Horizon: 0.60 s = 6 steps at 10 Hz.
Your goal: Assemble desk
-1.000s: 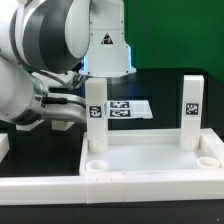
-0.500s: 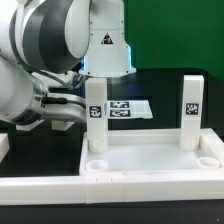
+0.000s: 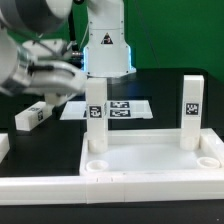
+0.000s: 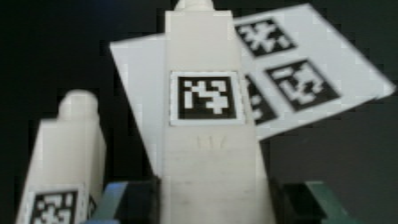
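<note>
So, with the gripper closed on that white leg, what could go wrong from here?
1. The gripper clamps the blocky white plastic leg with most of its length sticking out past the grip, so it might tilt or slip in transit.
2. A second tagged white leg sits close beside it and could get knocked.
3. Heading for an empty round front socket in the white rimmed tabletop, it could clip the upright leg standing behind that socket.
</note>
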Each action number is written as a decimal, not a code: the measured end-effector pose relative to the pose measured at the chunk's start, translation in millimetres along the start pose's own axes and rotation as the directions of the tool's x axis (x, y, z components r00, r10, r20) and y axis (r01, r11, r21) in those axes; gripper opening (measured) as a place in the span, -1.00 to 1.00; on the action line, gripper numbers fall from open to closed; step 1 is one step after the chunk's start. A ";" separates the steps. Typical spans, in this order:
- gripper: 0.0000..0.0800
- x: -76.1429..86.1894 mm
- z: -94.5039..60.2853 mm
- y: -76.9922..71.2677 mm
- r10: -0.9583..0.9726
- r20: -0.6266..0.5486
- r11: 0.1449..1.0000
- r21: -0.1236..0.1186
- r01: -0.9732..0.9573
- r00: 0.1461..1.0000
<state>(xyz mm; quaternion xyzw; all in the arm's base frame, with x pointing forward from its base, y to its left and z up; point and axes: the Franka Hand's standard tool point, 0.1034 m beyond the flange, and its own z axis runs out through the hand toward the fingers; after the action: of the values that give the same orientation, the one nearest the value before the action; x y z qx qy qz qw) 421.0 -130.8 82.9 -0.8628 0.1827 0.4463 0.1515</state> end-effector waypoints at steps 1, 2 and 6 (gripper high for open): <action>-0.28 -16.8 -8.2 -7.7 0.000 -0.009 1.000 0.012 0.000 1.000; -0.28 -30.0 -11.9 -17.2 0.012 -0.009 1.000 0.008 -0.012 1.000; -0.28 -18.3 -15.4 -20.6 -0.007 -0.084 1.000 -0.022 0.005 0.996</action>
<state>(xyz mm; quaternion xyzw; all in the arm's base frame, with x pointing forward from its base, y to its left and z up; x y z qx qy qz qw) 431.5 -115.8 108.6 -0.8830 0.1814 0.4111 0.1356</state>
